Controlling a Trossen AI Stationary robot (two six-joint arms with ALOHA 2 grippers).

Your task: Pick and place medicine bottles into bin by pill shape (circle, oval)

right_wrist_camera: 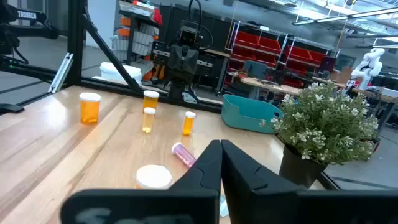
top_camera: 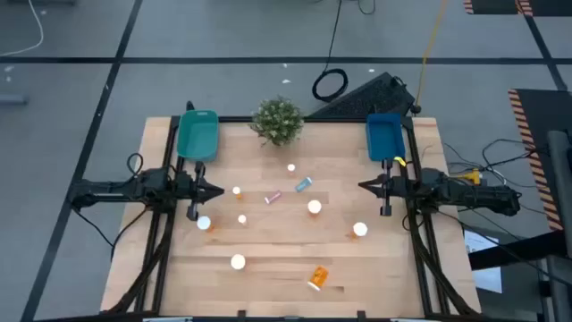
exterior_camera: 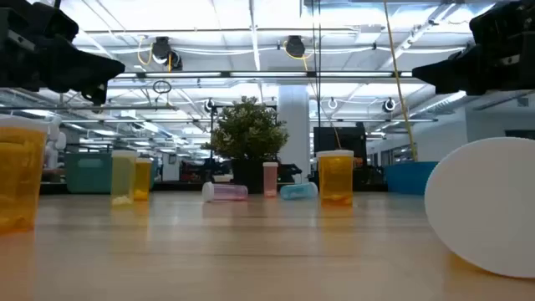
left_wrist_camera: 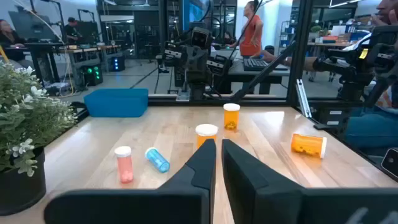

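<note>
Several medicine bottles with white caps are scattered over the wooden table (top_camera: 268, 246). Most stand upright on their bases, such as one (top_camera: 315, 207) near the middle and one (top_camera: 359, 230) toward the right. A pinkish bottle (top_camera: 273, 198), a light blue one (top_camera: 304, 184) and an orange one (top_camera: 318, 278) lie on their sides. My left gripper (top_camera: 219, 190) hovers at the table's left side and my right gripper (top_camera: 362, 186) at its right side. Both point inward, and both are shut with nothing in them (left_wrist_camera: 219, 144) (right_wrist_camera: 220, 144).
A teal bin (top_camera: 197, 134) sits at the far left corner and a blue bin (top_camera: 385, 134) at the far right. A potted plant (top_camera: 278, 119) stands between them at the far edge. People show in the room beyond the table.
</note>
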